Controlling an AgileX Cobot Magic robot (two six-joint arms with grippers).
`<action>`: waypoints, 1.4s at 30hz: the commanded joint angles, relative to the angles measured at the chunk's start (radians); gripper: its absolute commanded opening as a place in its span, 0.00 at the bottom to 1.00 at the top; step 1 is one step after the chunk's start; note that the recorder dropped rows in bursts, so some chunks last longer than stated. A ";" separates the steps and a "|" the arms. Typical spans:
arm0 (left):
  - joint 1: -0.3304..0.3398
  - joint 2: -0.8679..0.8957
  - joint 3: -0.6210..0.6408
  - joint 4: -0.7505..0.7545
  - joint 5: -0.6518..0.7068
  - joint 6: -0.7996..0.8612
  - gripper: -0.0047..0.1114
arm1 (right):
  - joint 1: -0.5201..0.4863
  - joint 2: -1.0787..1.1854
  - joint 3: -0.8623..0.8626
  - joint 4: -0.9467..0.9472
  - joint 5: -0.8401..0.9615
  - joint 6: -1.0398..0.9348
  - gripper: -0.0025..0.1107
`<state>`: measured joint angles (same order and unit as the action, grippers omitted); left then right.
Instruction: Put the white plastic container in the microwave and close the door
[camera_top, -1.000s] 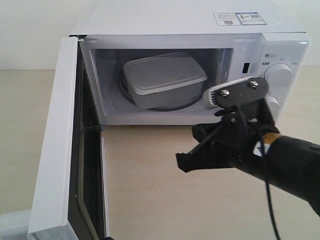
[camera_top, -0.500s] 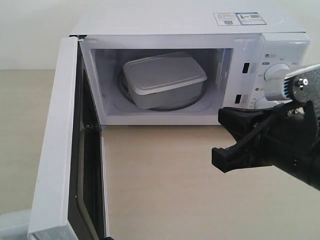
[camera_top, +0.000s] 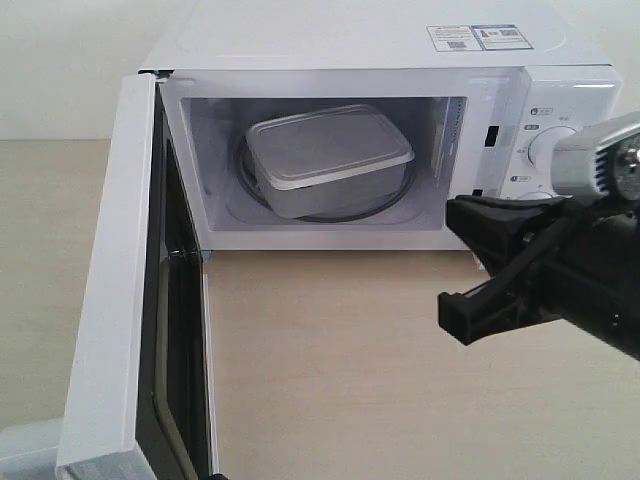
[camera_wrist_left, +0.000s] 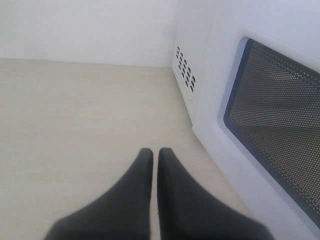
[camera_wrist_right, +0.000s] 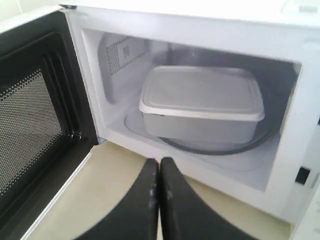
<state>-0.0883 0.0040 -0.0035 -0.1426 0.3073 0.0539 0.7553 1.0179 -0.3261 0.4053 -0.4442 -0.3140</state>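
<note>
White plastic container (camera_top: 328, 160) inside microwave (camera_top: 350, 40), door (camera_top: 110, 300) wide open; my right gripper (camera_wrist_right: 159, 165) outside cavity, clear of container, fingers together, empty.

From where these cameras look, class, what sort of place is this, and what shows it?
Probably a robot test bench, not a lived-in kitchen: a white boxy countertop microwave stands open on a pale wood-look tabletop before a blank white wall, and the black right gripper hovers in front of it.

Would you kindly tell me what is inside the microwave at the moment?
Inside the microwave sits the white plastic container, lid on, resting on the glass turntable. The lid hides any contents, and the container covers most of the turntable.
</note>
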 joint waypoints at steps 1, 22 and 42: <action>-0.005 -0.004 0.003 0.005 -0.001 -0.001 0.08 | -0.114 -0.213 0.006 0.010 0.117 -0.126 0.02; -0.003 -0.004 0.003 0.005 -0.001 -0.001 0.08 | -0.815 -0.784 0.177 0.010 0.537 -0.107 0.02; -0.003 -0.004 0.003 0.005 -0.001 -0.001 0.08 | -0.815 -1.018 0.326 0.004 0.668 -0.113 0.02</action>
<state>-0.0883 0.0040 -0.0035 -0.1426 0.3073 0.0539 -0.0555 0.0083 -0.0040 0.4170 0.1861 -0.4204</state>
